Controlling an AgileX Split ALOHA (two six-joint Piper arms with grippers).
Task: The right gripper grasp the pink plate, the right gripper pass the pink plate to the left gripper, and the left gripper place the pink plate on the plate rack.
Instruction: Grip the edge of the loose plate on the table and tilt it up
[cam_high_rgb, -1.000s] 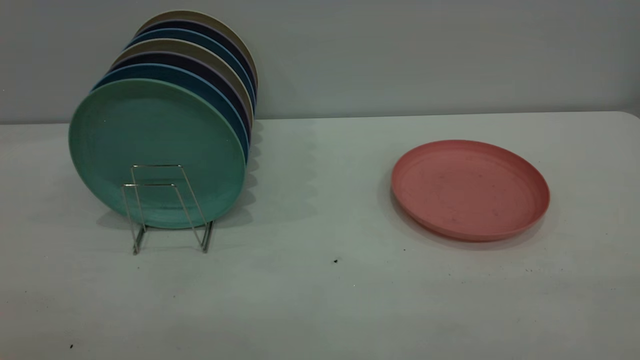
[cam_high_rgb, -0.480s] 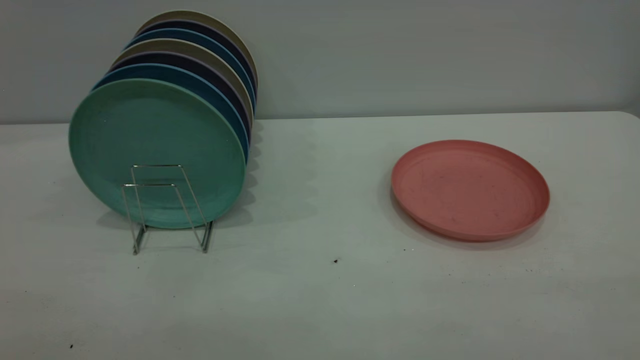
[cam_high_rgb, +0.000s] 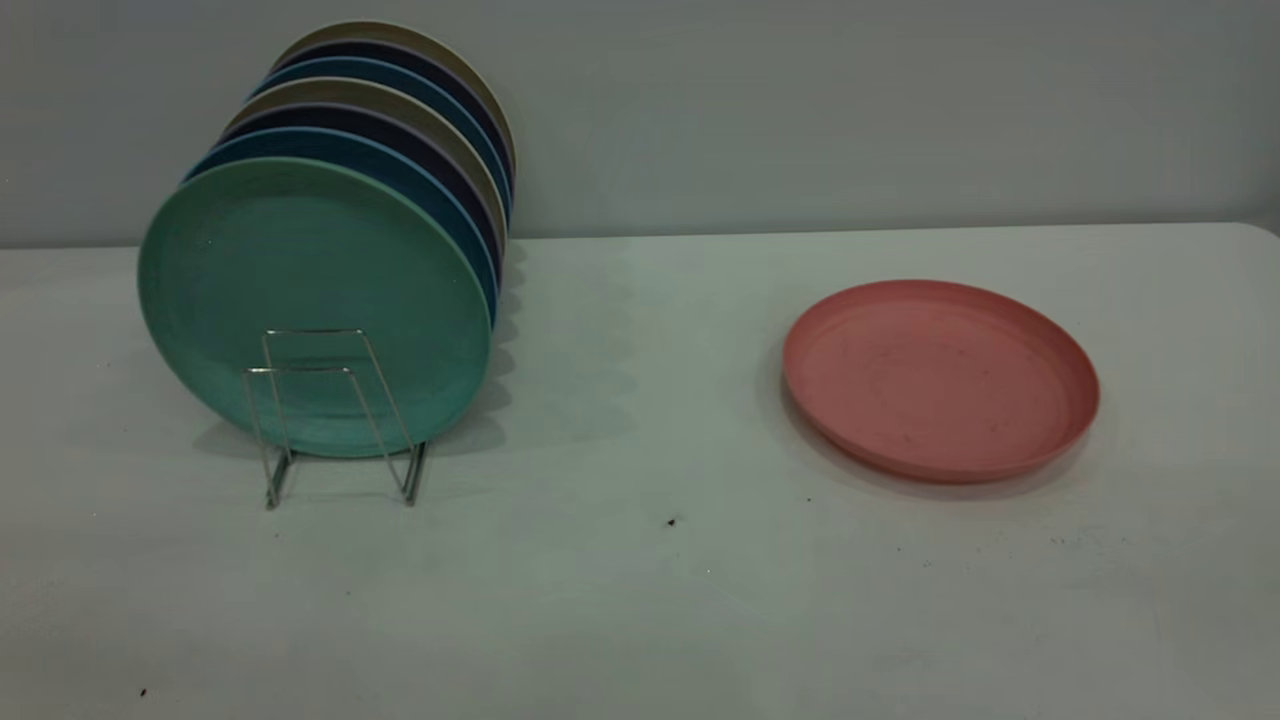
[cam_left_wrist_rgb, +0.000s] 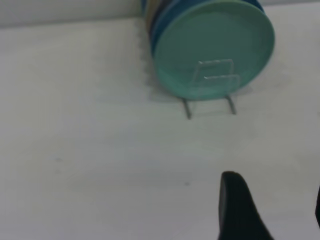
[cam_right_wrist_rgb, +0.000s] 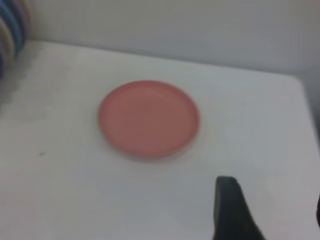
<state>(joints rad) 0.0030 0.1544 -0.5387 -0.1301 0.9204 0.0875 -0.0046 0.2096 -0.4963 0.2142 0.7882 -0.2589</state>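
On the white table (cam_high_rgb: 640, 600), nothing of the task is showing as done yet. The pink plate (cam_high_rgb: 940, 378) is lying flat on the right side of the tabletop, well apart from the plate rack (cam_high_rgb: 335, 420), and nothing is touching it. The silver wire rack is standing at the left with a row of plates on edge in it, a mint-green plate (cam_high_rgb: 315, 300) at the front and dark blue and tan ones behind; two wire loops in front of the green plate are standing unfilled. So the grasp, the hand-over and the placing are all, by my judgement, lying ahead.

Neither arm is appearing in the exterior view. In the right wrist view, the right gripper (cam_right_wrist_rgb: 272, 215) is hanging above the table near the pink plate, holding nothing; one finger (cam_right_wrist_rgb: 230, 212) is standing well apart from the other at the picture's edge, so the claw is part open. In the left wrist view, the left gripper (cam_left_wrist_rgb: 272, 210) is likewise part open and carrying nothing, facing the rack from some way off.
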